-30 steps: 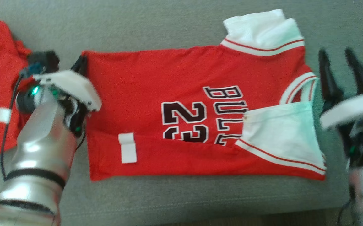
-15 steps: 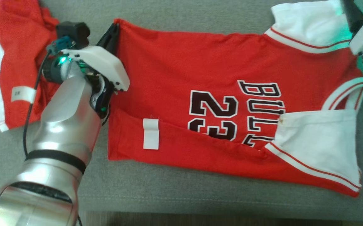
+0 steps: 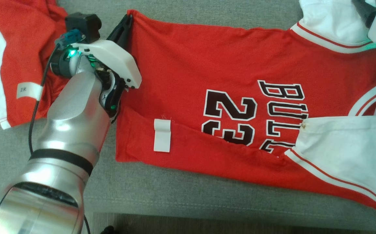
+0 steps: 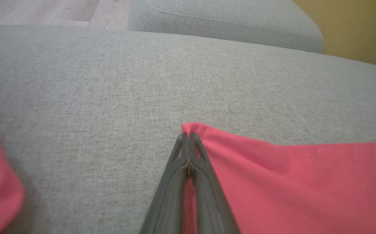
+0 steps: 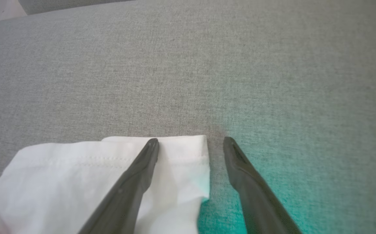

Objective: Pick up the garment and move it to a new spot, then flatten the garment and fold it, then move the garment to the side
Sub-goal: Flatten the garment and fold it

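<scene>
Grey sofa cushion carries the red jersey, laid flat with its lower edge folded up over the number. The head camera has swung since a second ago. The left pincer stays clenched on the jersey's red corner. The wrist view shows the right pincer spread, straddling the white sleeve.
</scene>
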`<state>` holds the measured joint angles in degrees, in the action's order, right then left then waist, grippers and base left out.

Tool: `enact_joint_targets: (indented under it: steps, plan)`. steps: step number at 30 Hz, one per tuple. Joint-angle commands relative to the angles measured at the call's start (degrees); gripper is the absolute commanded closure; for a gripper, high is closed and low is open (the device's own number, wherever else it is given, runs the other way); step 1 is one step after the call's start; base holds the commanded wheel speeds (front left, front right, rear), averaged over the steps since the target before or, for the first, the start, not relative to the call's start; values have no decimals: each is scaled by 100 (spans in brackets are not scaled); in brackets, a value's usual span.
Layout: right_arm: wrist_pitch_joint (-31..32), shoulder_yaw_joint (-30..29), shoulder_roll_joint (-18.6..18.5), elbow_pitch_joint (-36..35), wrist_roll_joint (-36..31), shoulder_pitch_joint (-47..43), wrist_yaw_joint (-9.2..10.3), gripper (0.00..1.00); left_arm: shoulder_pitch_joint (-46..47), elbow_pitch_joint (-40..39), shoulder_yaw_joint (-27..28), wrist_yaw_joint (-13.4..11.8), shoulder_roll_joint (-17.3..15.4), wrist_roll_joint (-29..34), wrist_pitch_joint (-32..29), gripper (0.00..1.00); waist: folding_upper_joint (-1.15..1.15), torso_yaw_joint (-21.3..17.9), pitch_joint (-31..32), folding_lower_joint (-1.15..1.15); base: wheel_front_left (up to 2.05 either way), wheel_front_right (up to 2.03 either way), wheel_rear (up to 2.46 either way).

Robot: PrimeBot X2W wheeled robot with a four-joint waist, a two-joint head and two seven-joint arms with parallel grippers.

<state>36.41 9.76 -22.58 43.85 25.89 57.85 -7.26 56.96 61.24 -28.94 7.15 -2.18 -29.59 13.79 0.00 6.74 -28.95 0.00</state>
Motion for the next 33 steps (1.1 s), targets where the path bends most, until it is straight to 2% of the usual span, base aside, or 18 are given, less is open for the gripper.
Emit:
enact_joint_targets:
  steps: [1, 2, 3, 5, 11, 20, 26, 29, 30, 33]
  plan:
    - [87, 107, -51, -80, 83, 60, -23, 5, 215, -136, 82, 33, -196, -66, 77, 100, 0, 8, -9, 0, 0, 0, 0]
    - [121, 122, -58, -45, 138, 72, -23, 64, 219, -134, 68, 33, -201, -89, 80, 100, 0, 11, -10, 0, 0, 0, 0]
    - [129, 127, -72, -23, 176, 86, -23, 100, 221, -132, 56, 33, -212, -109, 84, 100, 0, 10, -8, 0, 0, 0, 0]
    - [96, 151, -79, -54, 264, 110, -23, 100, 221, -136, 44, 33, -237, -149, 92, 100, 0, 1, 4, 0, 0, 0, 0]
    - [-519, 166, -175, -459, 562, -17, -23, 100, 142, -205, 80, 33, -364, -227, 112, 100, 0, -67, 224, 0, 0, 0, 0]
    - [-997, 344, -433, -1411, 1075, -646, -23, 100, -256, -649, 243, 16, -657, -216, 119, 100, 0, -242, 664, 0, 0, 0, 0]
    - [-1424, 166, -443, -2399, 1311, -1761, -23, 100, -1031, -1286, 453, -54, -838, -290, 120, 100, 0, -344, 963, 0, 0, 0, 0]
    - [-1524, -5, -314, -2966, 1449, -2575, -23, 100, -1543, -1681, 547, -100, -943, -339, 120, 100, 0, -415, 1068, 0, 0, 0, 0]
    - [-1524, -5, -314, -2966, 1449, -2575, -23, 100, -1543, -1681, 547, -100, -943, -339, 120, 100, 0, -415, 1068, 0, 0, 0, 0]
    - [-1526, -233, -70, -3419, 1598, -3414, -23, 100, -2063, -2067, 619, -186, -1060, -395, 120, 100, 0, -511, 1144, 0, 0, 0, 0]
